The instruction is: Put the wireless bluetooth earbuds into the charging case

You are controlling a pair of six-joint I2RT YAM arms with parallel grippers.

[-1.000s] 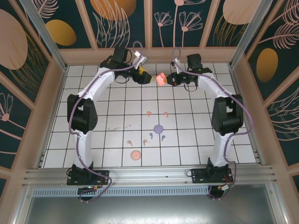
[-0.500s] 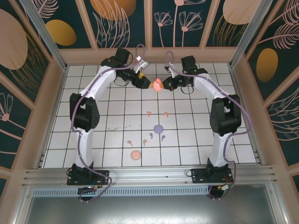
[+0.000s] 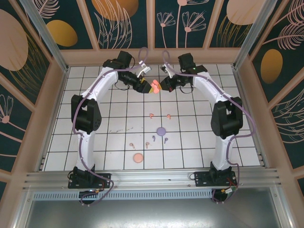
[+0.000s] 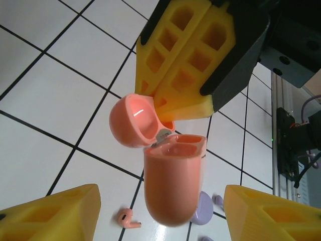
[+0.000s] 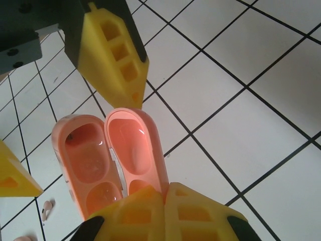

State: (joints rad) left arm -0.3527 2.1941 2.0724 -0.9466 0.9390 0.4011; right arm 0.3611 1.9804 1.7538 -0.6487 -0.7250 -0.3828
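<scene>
Top view: earbuds (image 3: 151, 115) loose mid-desk (image 3: 199, 142), room all round, the glossy rounded salmon case (image 3: 154, 86) up over the far tiles; left wrist: left gripper (image 4: 160, 201), jaws wide astride it; right wrist: right gripper (image 5: 164, 195), jaws pinching its open lid (image 5: 133, 145).

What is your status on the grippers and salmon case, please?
Right gripper shut on salmon case by its lid; case aloft, open, wells look empty. Left gripper open, fingers straddling case body, not touching. Earbuds loose on tiles; nothing blocking.

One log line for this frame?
right hand: shut on lid of open salmon case | left hand: open, straddling case body | earbuds: loose on table
</scene>
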